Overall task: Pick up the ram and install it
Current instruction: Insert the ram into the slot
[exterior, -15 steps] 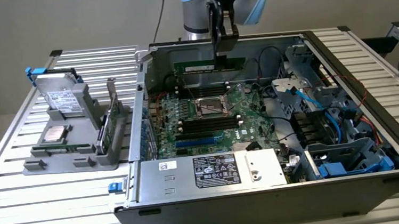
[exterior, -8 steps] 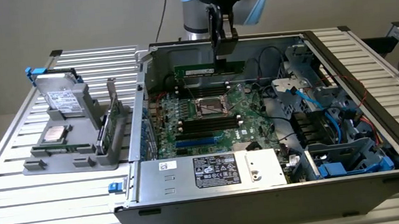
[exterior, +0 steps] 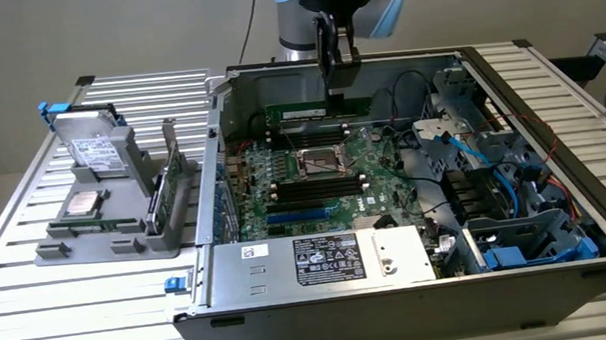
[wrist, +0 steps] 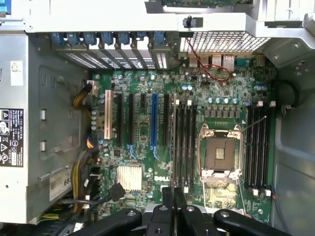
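Observation:
The ram (exterior: 307,111) is a long thin green stick. It hangs level above the motherboard (exterior: 282,180) inside the open computer case. My gripper (exterior: 338,86) comes down from above and is shut on the stick a little right of its middle in the exterior view. In the wrist view the ram (wrist: 173,142) shows edge-on as a thin strip running out from between my fingertips (wrist: 167,196). It lies beside the black memory slots (wrist: 186,142) next to the CPU socket (wrist: 219,155). More slots (wrist: 258,147) sit on the socket's other side.
A silver power supply (exterior: 310,259) fills the case's near side. Cables and blue drive bays (exterior: 526,246) crowd the exterior view's right. Outside the case, a grey fixture (exterior: 108,234) holds a hard drive (exterior: 96,146), a CPU (exterior: 82,204) and a green card (exterior: 168,176).

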You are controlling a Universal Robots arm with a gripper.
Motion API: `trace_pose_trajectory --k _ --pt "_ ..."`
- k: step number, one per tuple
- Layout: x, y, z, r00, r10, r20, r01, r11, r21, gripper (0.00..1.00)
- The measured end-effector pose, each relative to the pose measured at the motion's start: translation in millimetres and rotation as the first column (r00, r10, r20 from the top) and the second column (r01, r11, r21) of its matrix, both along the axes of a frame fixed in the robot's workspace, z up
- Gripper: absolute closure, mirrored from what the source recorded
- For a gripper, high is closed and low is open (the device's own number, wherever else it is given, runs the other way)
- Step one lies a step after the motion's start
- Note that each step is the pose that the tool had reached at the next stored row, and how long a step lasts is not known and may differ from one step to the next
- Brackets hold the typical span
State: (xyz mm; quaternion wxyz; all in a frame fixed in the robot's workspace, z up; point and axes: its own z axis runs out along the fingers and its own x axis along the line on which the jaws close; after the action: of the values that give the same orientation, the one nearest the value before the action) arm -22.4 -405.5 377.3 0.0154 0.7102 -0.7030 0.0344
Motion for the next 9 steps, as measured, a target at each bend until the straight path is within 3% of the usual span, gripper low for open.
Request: trace_pose_trajectory --k 9 --pt "0.8 3.9 -11.9 1.0 0.0 0.0011 0.0 0.9999 0.0102 0.87"
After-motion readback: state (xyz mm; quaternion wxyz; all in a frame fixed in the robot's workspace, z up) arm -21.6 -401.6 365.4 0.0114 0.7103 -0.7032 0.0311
